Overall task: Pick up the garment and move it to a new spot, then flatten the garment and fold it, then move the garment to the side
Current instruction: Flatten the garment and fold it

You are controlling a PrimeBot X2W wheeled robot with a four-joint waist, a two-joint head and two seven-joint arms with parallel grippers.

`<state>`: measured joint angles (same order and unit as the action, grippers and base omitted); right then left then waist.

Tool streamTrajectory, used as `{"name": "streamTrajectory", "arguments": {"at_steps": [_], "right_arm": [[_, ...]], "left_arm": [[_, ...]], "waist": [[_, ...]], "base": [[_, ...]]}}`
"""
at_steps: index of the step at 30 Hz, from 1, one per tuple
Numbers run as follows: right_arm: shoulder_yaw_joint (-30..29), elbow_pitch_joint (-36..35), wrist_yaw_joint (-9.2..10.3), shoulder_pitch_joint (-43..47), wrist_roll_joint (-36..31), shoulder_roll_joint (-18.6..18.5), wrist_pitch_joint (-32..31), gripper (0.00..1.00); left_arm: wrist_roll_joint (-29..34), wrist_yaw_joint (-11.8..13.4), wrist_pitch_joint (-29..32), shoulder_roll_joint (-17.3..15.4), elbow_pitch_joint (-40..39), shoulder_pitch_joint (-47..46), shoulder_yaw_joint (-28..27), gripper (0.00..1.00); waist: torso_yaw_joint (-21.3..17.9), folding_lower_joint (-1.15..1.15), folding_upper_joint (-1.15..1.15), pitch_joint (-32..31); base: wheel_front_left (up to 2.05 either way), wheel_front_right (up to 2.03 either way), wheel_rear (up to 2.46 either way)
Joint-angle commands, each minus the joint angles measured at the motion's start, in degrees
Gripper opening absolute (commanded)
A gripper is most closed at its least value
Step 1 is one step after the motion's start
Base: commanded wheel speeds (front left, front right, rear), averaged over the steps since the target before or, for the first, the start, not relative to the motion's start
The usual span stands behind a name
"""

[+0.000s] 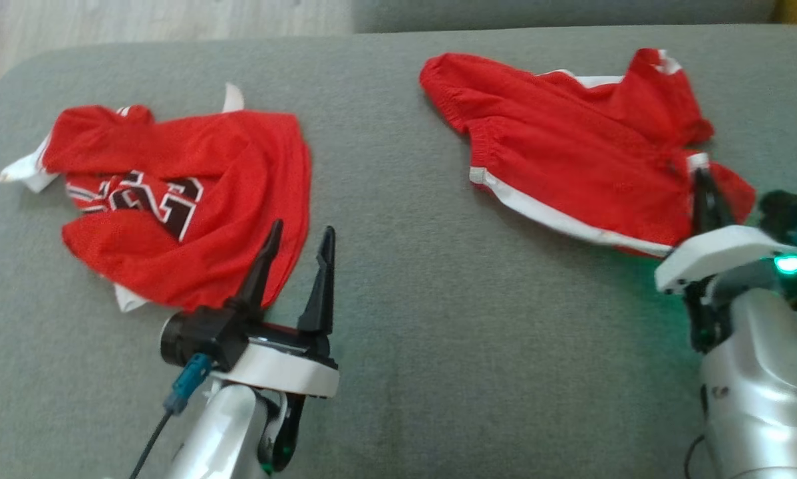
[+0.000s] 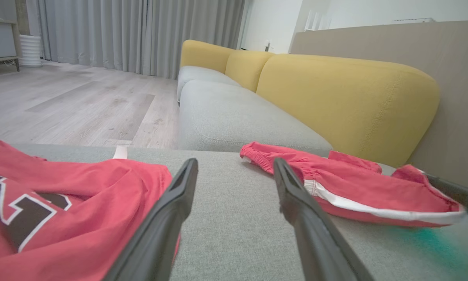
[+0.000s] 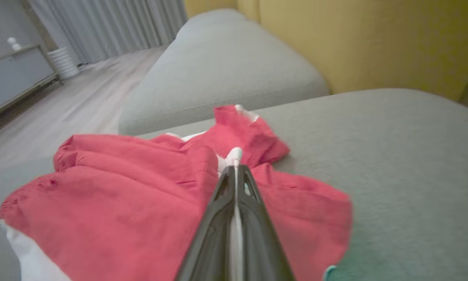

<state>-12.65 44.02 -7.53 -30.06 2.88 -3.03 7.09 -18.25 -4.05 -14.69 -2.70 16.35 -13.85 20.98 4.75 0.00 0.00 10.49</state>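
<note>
Grey upholstery made up the broad cushion (image 1: 405,319) in front of the robot, and both arms reached over it from the near edge. Nearest, at the lower left of the head view, the left gripper (image 1: 303,227) had its two dark fingers spread with nothing between them. It sat just beside the near right hem of a crumpled red jersey (image 1: 192,193) with black and white lettering; whether it touched the cloth could not be told. From the left wrist view, the left gripper (image 2: 236,160) framed bare grey fabric, with the jersey (image 2: 81,195) to one side. At the lower right, the right gripper (image 1: 702,176) had its fingers pressed together, pinching a white-trimmed fold of the red shorts (image 1: 571,153) at their right end. In the right wrist view, the closed right gripper (image 3: 236,168) showed a sliver of white trim at its tips, and the red shorts (image 3: 120,195) spread away mostly to its left. The shorts lay rumpled on the right half of the cushion, well apart from the jersey and from the left gripper, their gathered waistband pointing left and away. Farther off in the left wrist view, beyond the red shorts (image 2: 347,187), stood a grey sofa seat (image 2: 226,117) with a yellow backrest (image 2: 347,97), then pale wooden flooring (image 2: 81,105) and grey curtains (image 2: 140,35).
</note>
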Motion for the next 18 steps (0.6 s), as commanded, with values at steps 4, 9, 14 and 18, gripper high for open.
{"name": "streamTrajectory", "arguments": {"at_steps": [4,9,14,18], "right_arm": [[-3.3,-5.0,0.04,2.3,1.7,0.1,2.7,0.00],[-5.1,-6.3,0.04,5.9,4.1,0.1,3.5,0.10],[-9.4,-5.3,0.04,7.7,4.1,0.1,4.7,1.00],[-8.5,-5.6,0.04,7.4,5.4,0.1,6.5,1.00]], "left_arm": [[0.3,0.2,-0.3,-0.2,-1.9,-0.7,-2.7,1.00],[0.5,0.1,-0.3,-0.2,-2.1,-0.1,-3.2,1.00],[0.6,0.0,-0.3,-0.2,-2.0,0.4,-3.3,1.00],[0.8,-0.1,-0.3,-0.2,-2.0,0.8,-3.6,1.00]], "waist": [[-3.1,0.00,0.00,-1.8],[-5.9,0.00,0.00,-2.6],[-7.9,0.00,0.00,-3.6],[-9.2,0.00,0.00,-4.1]], "base": [[0.00,0.00,0.00],[0.00,0.00,0.00],[0.00,0.00,0.00],[0.00,0.00,0.00]]}}
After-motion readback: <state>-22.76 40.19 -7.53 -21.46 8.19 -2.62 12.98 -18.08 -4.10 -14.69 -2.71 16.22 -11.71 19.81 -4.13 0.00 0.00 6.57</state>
